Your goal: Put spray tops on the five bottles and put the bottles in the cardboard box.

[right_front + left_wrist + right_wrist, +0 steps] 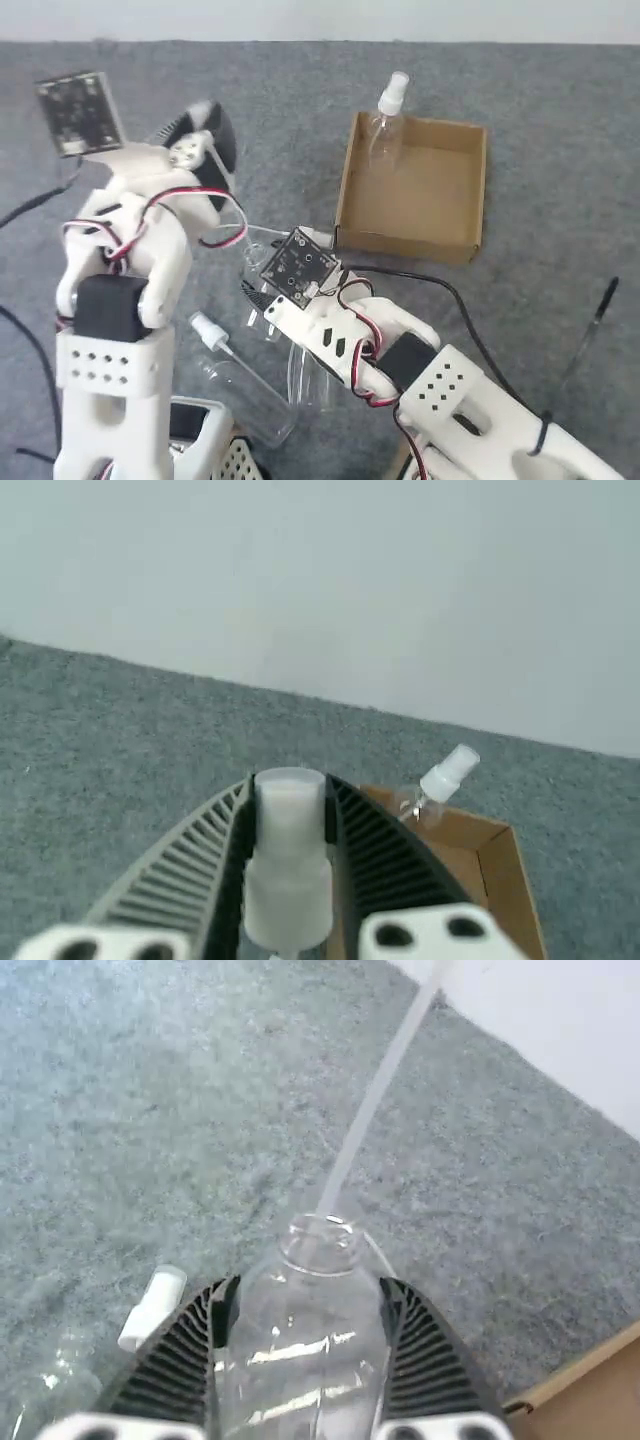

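My left gripper is shut on a white spray top, held high above the grey table. Its thin dip tube slants down into the open neck of a clear bottle, which my right gripper is shut on and holds upright. In the high view the right gripper sits mid-table under the left gripper. The cardboard box stands at the back right with one capped bottle leaning in its far left corner. A capped bottle lies near the front.
Another clear bottle lies partly under my right arm. A thin black cable tie end sticks up from my right arm at the far right. Black cables trail across the carpet near both arm bases. The box corner is close beside the held bottle.
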### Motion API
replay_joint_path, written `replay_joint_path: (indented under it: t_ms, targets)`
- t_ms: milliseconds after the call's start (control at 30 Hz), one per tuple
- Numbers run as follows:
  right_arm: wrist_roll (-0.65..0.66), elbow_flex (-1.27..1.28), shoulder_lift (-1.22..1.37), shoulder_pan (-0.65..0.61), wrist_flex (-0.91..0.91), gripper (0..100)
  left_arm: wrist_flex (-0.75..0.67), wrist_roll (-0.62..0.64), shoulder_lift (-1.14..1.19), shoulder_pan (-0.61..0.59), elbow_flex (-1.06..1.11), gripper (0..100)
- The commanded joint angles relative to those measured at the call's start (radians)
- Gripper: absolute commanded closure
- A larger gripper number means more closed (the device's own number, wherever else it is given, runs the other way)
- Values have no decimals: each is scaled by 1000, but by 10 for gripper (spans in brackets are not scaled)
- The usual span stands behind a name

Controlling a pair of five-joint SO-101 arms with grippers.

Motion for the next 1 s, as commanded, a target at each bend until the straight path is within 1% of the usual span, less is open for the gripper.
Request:
replay_joint_path:
  t_ms: [0,100,233,333,400,467,567,667,733,967]
  targets:
    - [-6,-8,-45,-5,65,992,69,-8,-12,9,-1,990]
    - [-6,-8,-45,-2,77,992,81,-60,-14,12,25,990]
    - [-21,9,-45,-1,-28,992,80,-68,-71,14,81,990]
    - [-127,55,-45,-1,-157,992,75,-72,-163,43,143,990]
    - [-190,86,-45,-1,-229,992,48,-109,-229,68,209,989]
    - [-201,110,-45,-1,-274,992,-2,-155,-288,92,289,988]
    - [-201,130,-45,-1,-288,992,-23,-206,-342,109,380,974]
    - [-201,141,-45,-1,-288,992,-20,-236,-353,109,417,895]
    - [-201,143,-45,-1,-288,992,-20,-249,-353,109,429,864]
    - [-199,144,-45,-1,-288,992,-14,-269,-353,100,377,863]
